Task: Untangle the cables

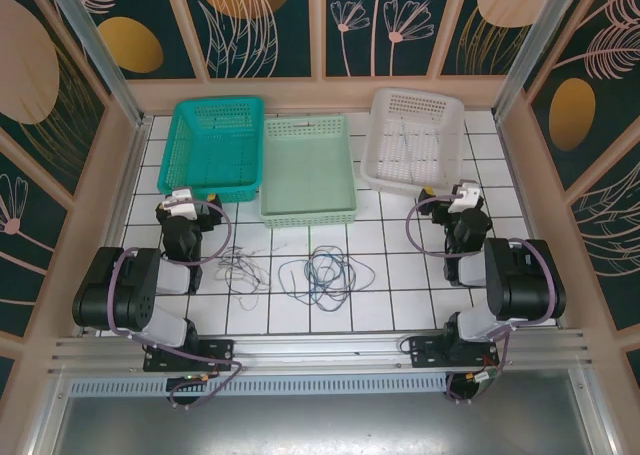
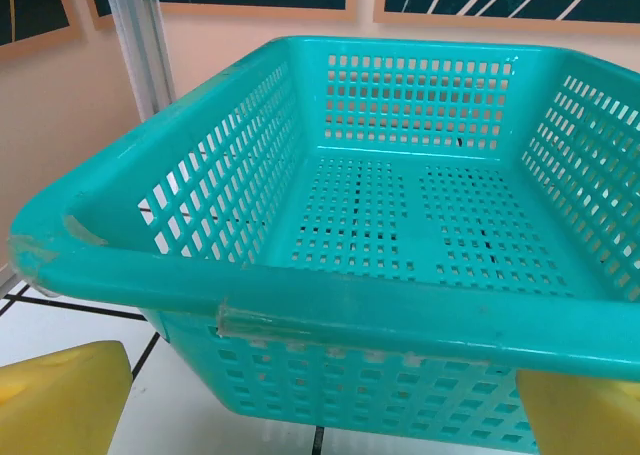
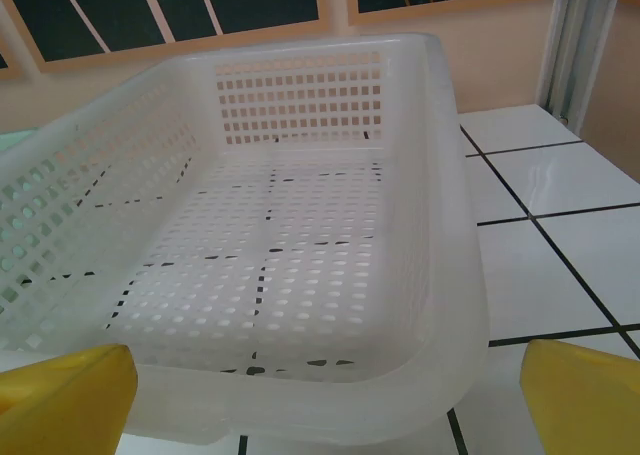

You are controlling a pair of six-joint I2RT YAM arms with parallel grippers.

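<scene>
Thin black, blue and pale-grey wire cables [image 1: 318,272] lie in loose tangled loops on the white tiled table [image 1: 400,275], between the arms. Light, floppy, probably slippery; I'd pinch an outer loop. Both arms folded low: left gripper [image 1: 184,201] faces the teal perforated plastic basket [image 2: 300,305], right gripper [image 1: 463,193] the white perforated plastic basket [image 3: 450,205]. Both spread wide, empty.

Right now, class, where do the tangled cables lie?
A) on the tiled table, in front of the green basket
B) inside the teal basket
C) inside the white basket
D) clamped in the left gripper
A: the cables lie in loose loops on the white tiles of the table, on the near side of the green basket, outside every basket.
</scene>
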